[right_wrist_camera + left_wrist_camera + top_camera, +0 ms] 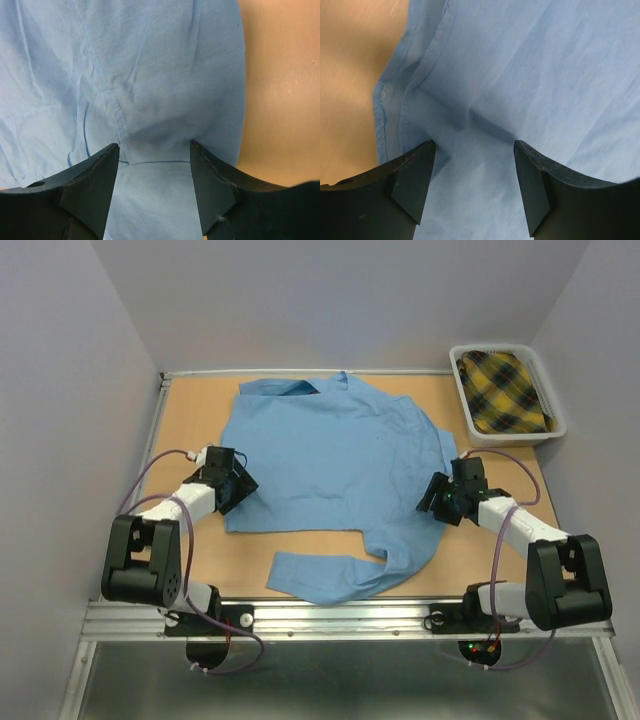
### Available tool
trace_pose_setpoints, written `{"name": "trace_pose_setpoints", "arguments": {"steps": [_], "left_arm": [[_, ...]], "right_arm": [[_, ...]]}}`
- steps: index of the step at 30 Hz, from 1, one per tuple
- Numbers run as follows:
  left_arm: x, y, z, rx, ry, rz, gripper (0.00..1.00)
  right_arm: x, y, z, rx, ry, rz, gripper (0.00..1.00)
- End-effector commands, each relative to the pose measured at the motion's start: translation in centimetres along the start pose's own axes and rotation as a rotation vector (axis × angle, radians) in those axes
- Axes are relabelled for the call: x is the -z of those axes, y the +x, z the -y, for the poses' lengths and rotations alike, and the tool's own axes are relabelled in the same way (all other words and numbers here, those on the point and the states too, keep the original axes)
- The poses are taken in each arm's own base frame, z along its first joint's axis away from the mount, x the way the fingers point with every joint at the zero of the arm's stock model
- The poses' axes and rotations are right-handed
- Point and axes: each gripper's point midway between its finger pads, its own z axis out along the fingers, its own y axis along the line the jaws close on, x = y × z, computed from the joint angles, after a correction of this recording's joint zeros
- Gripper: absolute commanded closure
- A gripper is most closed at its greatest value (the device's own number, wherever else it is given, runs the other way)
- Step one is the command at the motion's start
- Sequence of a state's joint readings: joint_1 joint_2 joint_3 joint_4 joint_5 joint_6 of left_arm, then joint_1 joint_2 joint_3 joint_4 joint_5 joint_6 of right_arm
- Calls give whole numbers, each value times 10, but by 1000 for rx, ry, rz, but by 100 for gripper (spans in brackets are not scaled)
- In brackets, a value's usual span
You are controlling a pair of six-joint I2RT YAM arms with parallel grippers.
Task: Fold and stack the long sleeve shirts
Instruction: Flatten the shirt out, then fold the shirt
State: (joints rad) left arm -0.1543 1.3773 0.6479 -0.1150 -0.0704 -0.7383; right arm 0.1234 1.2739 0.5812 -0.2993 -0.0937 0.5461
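Long sleeve shirt [335,455] flat on counter [190,420] between my grippers, collar right, hem left; left gripper [240,485], right gripper [433,496] both open, straddling its left and right edges, bare counter outside.

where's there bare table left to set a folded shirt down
Bare table shows left of the blue shirt at the far corner, near the front rail left of its sleeve, and between shirt and bin. The middle is covered, and left tool and right tool crowd the shirt's sides.

High rear camera overlooks table [240,562]; wrist cameras close above shirt [330,460]
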Motion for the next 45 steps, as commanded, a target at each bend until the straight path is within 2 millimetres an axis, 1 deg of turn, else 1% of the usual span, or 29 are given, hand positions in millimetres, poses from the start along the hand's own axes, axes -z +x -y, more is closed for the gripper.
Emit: {"name": "trace_pose_setpoints", "arguments": {"steps": [1, 2, 3, 4, 5, 6, 7, 8, 10, 11, 13, 14, 16, 17, 18, 19, 21, 22, 25, 27, 29, 31, 33, 34, 37, 39, 43, 45], "left_arm": [[-17, -20, 2, -44, -34, 13, 24], [-23, -26, 6, -45, -40, 9, 25], [-25, -33, 6, -46, -38, 9, 25], [-30, -33, 4, -52, -49, -4, 25], [-30, -43, 11, -56, -38, 9, 25], [-31, -46, 12, -77, -37, 9, 25], [-30, -54, 16, -83, -34, 22, 25], [-27, -54, 15, -90, -46, 18, 25], [-17, -56, 17, -83, -35, 24, 25], [-4, -55, 13, -70, -32, 37, 24], [11, -51, 8, -29, -25, 56, 23], [26, -45, 4, 22, -5, 75, 22], [38, -36, -2, 71, 20, 89, 21], [46, -28, -9, 110, 35, 99, 21], [49, -21, -16, 127, 17, 90, 21], [52, -18, -20, 139, 13, 90, 21], [56, -11, -26, 166, 14, 88, 21], [56, -8, -28, 177, 14, 84, 21], [51, 4, -26, 230, 34, 42, 22], [44, 11, -28, 264, 24, 18, 21], [39, 11, -29, 278, 10, 18, 22], [36, 8, -30, 301, -1, 35, 22], [33, 7, -31, 318, -10, 41, 22], [30, 9, -33, 330, -19, 34, 22], [24, 10, -35, 359, -26, 44, 25], [19, 15, -38, 377, -28, 40, 27], [16, 22, -42, 388, -38, 19, 33], [15, 23, -46, 388, -47, 32, 42]], "right_arm": [[-6, -34, -2, -7, 42, 90, 37], [-7, -39, -3, -7, 48, 99, 37], [-9, -43, 0, -11, 74, 112, 37], [-12, -44, 2, -14, 89, 107, 37], [-14, -47, 3, -15, 97, 113, 37], [-13, -54, 0, -17, 98, 128, 37], [-13, -58, -2, -17, 96, 134, 37], [-9, -66, -9, -15, 79, 153, 37], [1, -73, -20, -8, 31, 173, 37], [12, -78, -27, -7, 7, 200, 37], [25, -79, -30, -8, -10, 216, 37], [34, -81, -31, -7, -22, 236, 36], [41, -71, -25, 2, -3, 215, 36], [44, -68, -22, 3, 3, 214, 36], [48, -62, -17, 4, 20, 197, 36], [55, -60, -14, 9, 24, 216, 35], [60, -53, -6, 11, 51, 209, 35], [66, -54, -3, 9, 58, 231, 35], [69, -43, 4, 10, 77, 218, 35], [69, -34, 8, -1, 75, 205, 35], [68, -28, 10, -13, 68, 194, 35], [68, -27, 10, -14, 66, 193, 35], [70, -29, 7, -9, 58, 199, 35], [70, -30, 7, -5, 58, 198, 35], [68, -30, 6, -2, 62, 186, 35], [67, -30, 6, -9, 61, 182, 35], [66, -29, 5, -6, 59, 173, 35], [66, -30, 6, -6, 62, 175, 35]]}}
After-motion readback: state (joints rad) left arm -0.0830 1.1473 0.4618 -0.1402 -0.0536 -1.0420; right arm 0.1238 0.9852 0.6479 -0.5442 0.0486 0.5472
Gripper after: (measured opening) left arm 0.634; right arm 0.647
